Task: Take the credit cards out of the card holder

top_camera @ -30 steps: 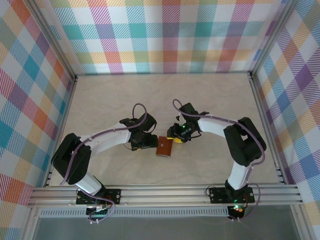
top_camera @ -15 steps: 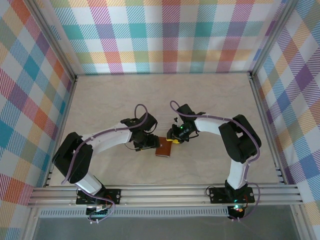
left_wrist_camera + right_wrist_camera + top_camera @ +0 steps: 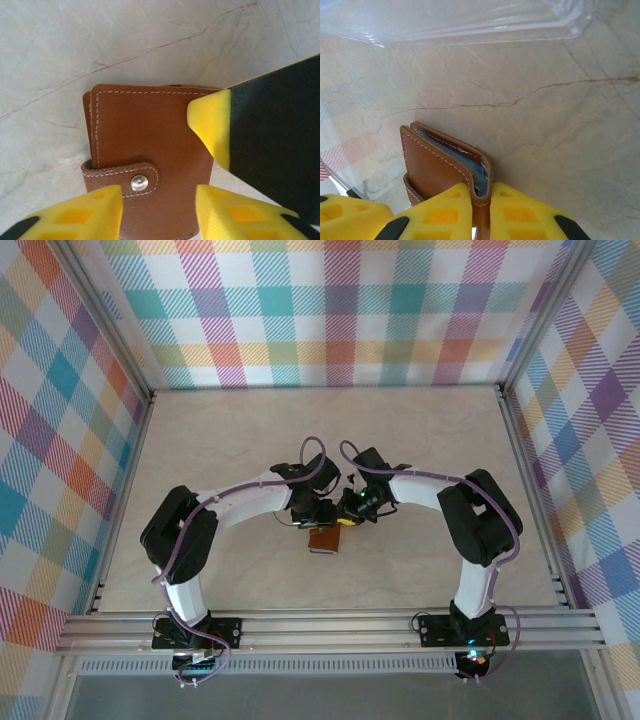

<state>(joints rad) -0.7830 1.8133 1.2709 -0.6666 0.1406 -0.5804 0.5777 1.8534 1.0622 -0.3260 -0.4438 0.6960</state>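
Note:
The card holder point(image 3: 323, 539) is a brown leather wallet, snapped closed by its tab point(image 3: 135, 181), on the marble table between the two arms. My right gripper point(image 3: 481, 210) is shut on one folded edge of the card holder point(image 3: 445, 160), yellow fingers pressed on both sides of the leather. Grey-blue lining shows in the slit; the credit cards are hidden inside. My left gripper point(image 3: 159, 215) hovers over the card holder's point(image 3: 150, 130) face near the tab, jaws apart with nothing gripped. In the top view, the left gripper point(image 3: 320, 517) and right gripper point(image 3: 345, 520) meet above the wallet.
Plaid walls point(image 3: 340, 310) enclose the table on three sides. An aluminium rail point(image 3: 330, 625) runs along the near edge by the arm bases. A clear plastic panel point(image 3: 470, 20) stands just beyond the wallet in the right wrist view.
The left arm swung right, over the wallet, and its jaws narrowed. The right gripper closed onto the wallet's edge. The wallet shifted slightly left.

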